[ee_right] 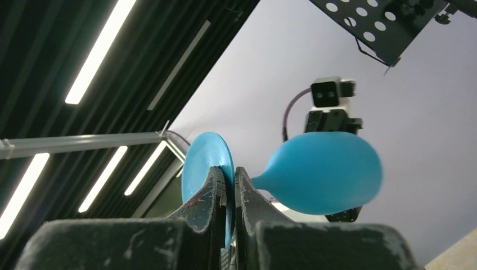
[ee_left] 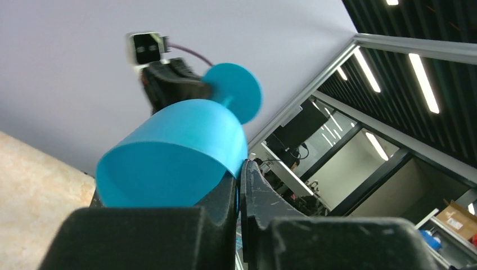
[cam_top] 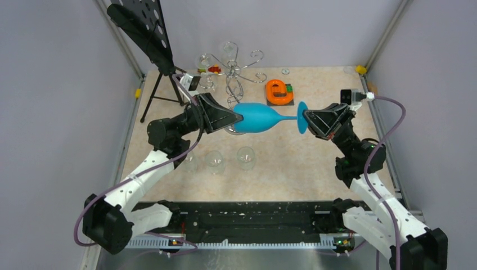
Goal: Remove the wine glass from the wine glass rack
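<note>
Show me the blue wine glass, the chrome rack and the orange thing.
blue wine glass (cam_top: 259,117), top view, middle of its bowl.
wine glass rack (cam_top: 232,71), top view, top of its stem.
orange object (cam_top: 277,91), top view, its upper face.

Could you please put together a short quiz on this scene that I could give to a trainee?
1. True or false: the opaque blue wine glass hangs upside down from a hook of the shiny chrome wire rack.
2. Which part of the glass does the right hand pinch? A) the bowl's rim B) the round foot C) the stem
3. Fill in: the rim of the bowl is pinched by the ___ hand.

Key:
1. False: it is held sideways between both hands.
2. B
3. The left hand.
</note>
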Robot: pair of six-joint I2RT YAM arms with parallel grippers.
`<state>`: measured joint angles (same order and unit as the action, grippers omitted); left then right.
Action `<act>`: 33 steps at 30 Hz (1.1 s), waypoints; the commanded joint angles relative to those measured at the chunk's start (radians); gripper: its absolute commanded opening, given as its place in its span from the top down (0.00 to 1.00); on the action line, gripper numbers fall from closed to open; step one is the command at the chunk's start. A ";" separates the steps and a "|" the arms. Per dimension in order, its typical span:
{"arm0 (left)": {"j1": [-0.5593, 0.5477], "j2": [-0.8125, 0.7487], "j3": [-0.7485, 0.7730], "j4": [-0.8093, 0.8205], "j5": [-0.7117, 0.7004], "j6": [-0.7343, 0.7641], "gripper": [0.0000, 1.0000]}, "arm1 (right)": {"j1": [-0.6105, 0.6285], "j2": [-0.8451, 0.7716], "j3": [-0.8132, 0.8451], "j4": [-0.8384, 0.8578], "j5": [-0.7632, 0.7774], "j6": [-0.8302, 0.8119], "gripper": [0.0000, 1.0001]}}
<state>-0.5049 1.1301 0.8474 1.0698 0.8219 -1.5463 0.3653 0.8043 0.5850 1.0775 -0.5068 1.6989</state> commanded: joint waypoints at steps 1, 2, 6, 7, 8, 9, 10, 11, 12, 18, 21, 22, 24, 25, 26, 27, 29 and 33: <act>-0.032 -0.068 0.014 0.098 0.031 0.039 1.00 | -0.011 0.112 -0.072 -0.004 -0.058 -0.002 1.00; -0.033 -0.073 0.013 0.096 0.032 0.044 1.00 | -0.012 0.120 -0.077 0.007 -0.058 0.003 1.00; -0.033 -0.098 0.009 0.040 0.029 0.105 1.00 | -0.015 0.119 -0.086 -0.029 -0.053 -0.023 0.81; -0.034 -0.111 0.009 -0.007 0.019 0.144 1.00 | -0.017 0.109 -0.088 -0.059 -0.048 -0.048 0.69; -0.033 -0.127 0.011 -0.068 0.006 0.199 1.00 | -0.020 0.094 -0.087 -0.106 -0.042 -0.083 0.55; -0.034 -0.158 0.018 -0.161 -0.011 0.267 1.00 | -0.021 0.073 -0.084 -0.170 -0.030 -0.119 0.44; -0.033 -0.184 0.029 -0.276 -0.039 0.356 1.00 | -0.022 0.049 -0.080 -0.236 -0.012 -0.163 0.36; -0.033 -0.209 0.047 -0.400 -0.073 0.441 1.00 | -0.023 0.014 -0.071 -0.319 0.009 -0.211 0.30; -0.035 -0.231 0.066 -0.518 -0.122 0.527 1.00 | -0.025 -0.011 -0.061 -0.409 0.034 -0.260 0.26; -0.053 -0.239 0.138 -0.797 -0.208 0.728 1.00 | -0.027 -0.119 0.057 -0.982 0.270 -0.575 0.21; -0.129 -0.191 0.200 -0.937 -0.278 0.793 1.00 | -0.027 -0.158 0.111 -1.190 0.446 -0.672 0.24; -0.164 -0.170 0.227 -0.986 -0.307 0.827 1.00 | -0.027 -0.170 0.124 -1.243 0.490 -0.696 0.26; -0.237 -0.132 0.292 -1.114 -0.390 0.906 1.00 | -0.027 -0.201 0.150 -1.327 0.588 -0.746 0.31; -0.266 -0.116 0.318 -1.169 -0.439 0.947 1.00 | -0.028 -0.219 0.162 -1.370 0.636 -0.766 0.32; -0.296 -0.104 0.342 -1.208 -0.497 0.977 1.00 | -0.027 -0.237 0.177 -1.420 0.687 -0.789 0.33; -0.319 -0.094 0.357 -1.238 -0.550 1.000 1.00 | -0.027 -0.254 0.191 -1.465 0.736 -0.812 0.34; -0.363 -0.067 0.383 -1.281 -0.626 1.037 1.00 | -0.027 -0.287 0.223 -1.552 0.837 -0.854 0.34; -0.456 0.052 0.486 -1.420 -0.752 1.122 1.00 | -0.027 -0.337 0.273 -1.676 0.983 -0.910 0.35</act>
<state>-0.8894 1.0958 1.2121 -0.1902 0.2661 -0.5678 0.3435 0.5133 0.7761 -0.4175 0.2512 0.9039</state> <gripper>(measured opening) 0.013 0.653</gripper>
